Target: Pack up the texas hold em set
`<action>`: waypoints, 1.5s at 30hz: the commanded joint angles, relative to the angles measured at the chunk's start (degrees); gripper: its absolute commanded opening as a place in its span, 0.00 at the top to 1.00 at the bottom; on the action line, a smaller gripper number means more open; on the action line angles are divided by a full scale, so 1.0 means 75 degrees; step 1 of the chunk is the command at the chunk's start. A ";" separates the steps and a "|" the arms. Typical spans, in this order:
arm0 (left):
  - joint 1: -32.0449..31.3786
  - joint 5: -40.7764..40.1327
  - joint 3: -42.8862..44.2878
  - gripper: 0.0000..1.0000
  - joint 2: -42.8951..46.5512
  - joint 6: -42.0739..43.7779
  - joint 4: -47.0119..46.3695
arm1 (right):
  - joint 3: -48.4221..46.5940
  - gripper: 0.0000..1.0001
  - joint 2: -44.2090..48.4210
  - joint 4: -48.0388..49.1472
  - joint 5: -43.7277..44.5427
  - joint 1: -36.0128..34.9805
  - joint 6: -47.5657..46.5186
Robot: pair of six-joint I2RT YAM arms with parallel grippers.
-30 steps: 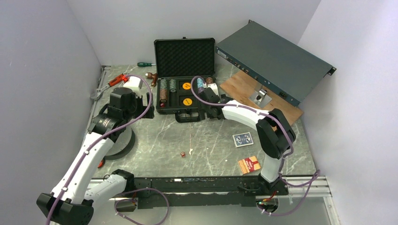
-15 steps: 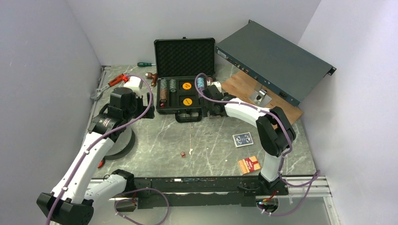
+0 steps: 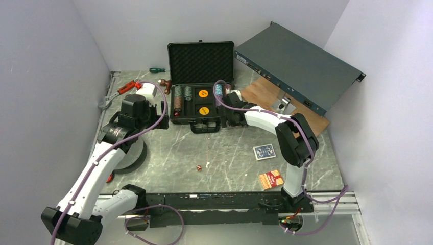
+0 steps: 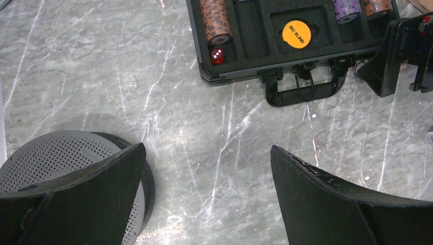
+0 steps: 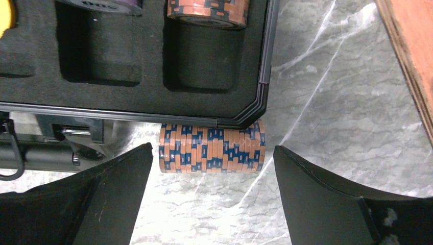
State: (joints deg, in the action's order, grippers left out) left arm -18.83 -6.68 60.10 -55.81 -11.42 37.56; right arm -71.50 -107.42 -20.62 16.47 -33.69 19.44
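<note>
The black case (image 3: 173, 113) lies open at the back, its foam lid (image 3: 200, 62) upright. Chip stacks, two orange buttons and a red die (image 4: 217, 56) sit in its slots. An orange-and-blue striped chip stack (image 5: 212, 150) lies on its side on the table against the case's front right corner. My right gripper (image 5: 212, 148) is open, one finger on each side of this stack, touching neither end. My left gripper (image 4: 207, 148) is open over bare table left of the case handle (image 4: 301, 92). A blue deck (image 3: 264, 151), a red deck (image 3: 271, 178) and a small die (image 3: 199, 167) lie on the table.
A long grey-green rack box (image 3: 298, 61) leans at the back right over a wooden board (image 3: 258, 94). A screwdriver (image 3: 156, 69) and a red-handled wrench (image 3: 126, 87) lie at the back left. A perforated round disc (image 4: 56, 163) sits under my left arm.
My right gripper has shifted slightly toward the case's front right corner and its jaws have narrowed a little. The left arm has barely moved.
</note>
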 commanded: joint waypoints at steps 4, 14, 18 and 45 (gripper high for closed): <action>-0.0021 0.0105 0.0045 0.02 0.0000 0.0066 -0.0168 | -0.0134 0.11 -0.0193 0.0253 -0.0145 0.0080 -0.0096; -0.0021 0.0084 0.0048 0.03 -0.0009 0.0066 -0.0162 | -0.0097 0.34 -0.0297 0.0253 0.0055 0.0096 -0.0086; -0.0021 0.0073 0.0041 0.03 -0.0001 0.0078 -0.0168 | -0.0032 0.42 -0.0216 0.0164 -0.0028 0.0088 -0.0084; -0.0021 0.0004 0.0026 0.04 0.0023 0.0068 -0.0168 | 0.0076 0.37 0.0449 0.0482 -0.3173 -0.1966 -0.3293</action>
State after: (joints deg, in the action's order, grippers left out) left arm -18.85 -6.70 60.10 -56.10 -11.42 37.56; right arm -66.96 -103.02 -22.17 -5.45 -49.08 -0.01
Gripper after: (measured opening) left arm 0.964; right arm 0.702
